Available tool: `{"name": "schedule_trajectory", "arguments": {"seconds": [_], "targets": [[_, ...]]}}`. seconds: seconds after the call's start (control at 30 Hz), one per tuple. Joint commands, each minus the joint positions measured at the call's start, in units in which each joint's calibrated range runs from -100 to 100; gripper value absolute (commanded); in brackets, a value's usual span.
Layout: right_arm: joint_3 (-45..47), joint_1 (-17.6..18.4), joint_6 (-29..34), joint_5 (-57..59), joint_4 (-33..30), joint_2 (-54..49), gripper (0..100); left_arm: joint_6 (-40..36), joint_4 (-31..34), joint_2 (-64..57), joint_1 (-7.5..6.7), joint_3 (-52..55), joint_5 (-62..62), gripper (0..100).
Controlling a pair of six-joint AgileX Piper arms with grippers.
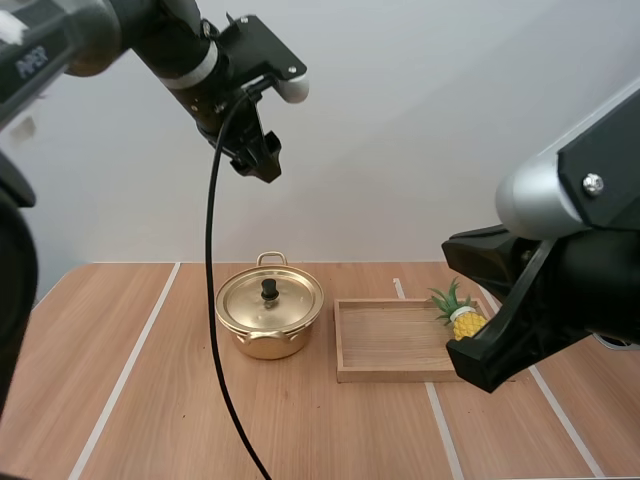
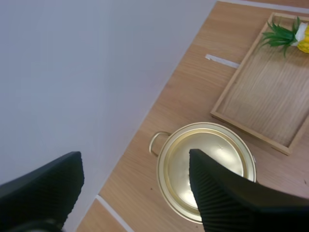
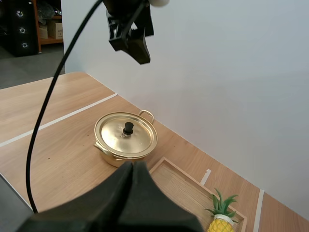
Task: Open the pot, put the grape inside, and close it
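Observation:
A gold pot (image 1: 270,318) stands on the wooden table with its lid (image 1: 270,300) on, a black knob (image 1: 269,290) at the lid's centre. My left gripper (image 1: 259,158) hangs high above it and a little behind; in the left wrist view it (image 2: 135,191) is open, fingers far apart, with the pot's lid (image 2: 212,154) far below. My right gripper (image 3: 133,166) is shut on nothing, its fingers forming one dark wedge aimed toward the pot (image 3: 125,137). I see no grapes; a small toy pineapple (image 1: 462,314) lies in the tray.
A shallow wooden tray (image 1: 390,345) sits just right of the pot, with the pineapple (image 3: 221,220) at its right end. My right arm (image 1: 570,250) looms over the table's right side. White tape lines (image 1: 130,365) cross the tabletop.

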Motion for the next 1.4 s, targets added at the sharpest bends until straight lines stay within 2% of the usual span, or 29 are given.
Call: {"name": "schedule_trajectory", "arguments": {"seconds": [0.0, 0.27, 0.37, 0.57, 0.6, 0.7, 0.83, 0.87, 1.03, 1.13, 1.23, 1.37], "targets": [[-0.4, -0.2, 0.2, 0.0, 0.1, -0.3, 0, -1.6, 0.5, -4.7, -0.05, -1.0, 0.8, 100], [-0.4, -0.2, 0.8, 0.0, 0.1, -0.3, 0, -10.6, 0.6, -17.6, -0.05, -1.3, -0.9, 100], [-0.4, -0.2, 3.8, 0.0, -0.8, -0.3, 0, -14.0, 0.7, -21.9, -0.05, -1.3, -0.9, 100], [-0.4, -0.2, 11.7, -2.5, -4.2, -0.3, 0, -23.4, 5.4, -31.7, -0.05, -1.3, -4.6, 100], [-0.4, -0.2, 12.9, -4.6, -4.6, -0.3, 0, -24.8, 6.3, -33.3, -0.05, -1.3, -5.4, 96], [-0.4, -0.2, 17.9, -12.6, -6.4, -0.3, 0, -26.9, 8.1, -37.3, -0.05, -1.3, -7.1, 62], [-0.4, -0.2, 27.0, -21.5, -10.5, -0.3, 0, -27.8, 7.9, -41.7, -0.05, -1.3, -7.1, 8], [-0.4, -0.2, 27.5, -23.0, -11.5, -0.3, 0, -27.8, 7.5, -42.6, -0.05, -1.3, -7.1, 0], [-0.4, -0.5, 27.5, -25.9, -16.3, -0.3, 0, -30.8, 8.2, -46.7, -0.05, -0.3, -8.9, 0], [-0.4, -2.2, 27.5, -25.9, -17.0, -0.4, 0, -32.3, 10.0, -50.2, -0.05, 2.9, -12.7, 0], [-0.4, -4.1, 27.5, -26.1, -15.7, -2.2, 0, -35.7, 13.2, -54.7, -0.05, 8.0, -18.4, 0], [-0.3, -6.5, 26.9, -26.5, -15.5, -5.3, 0, -43.4, 21.1, -60.8, -0.05, 17.9, -28.7, 0]]}}
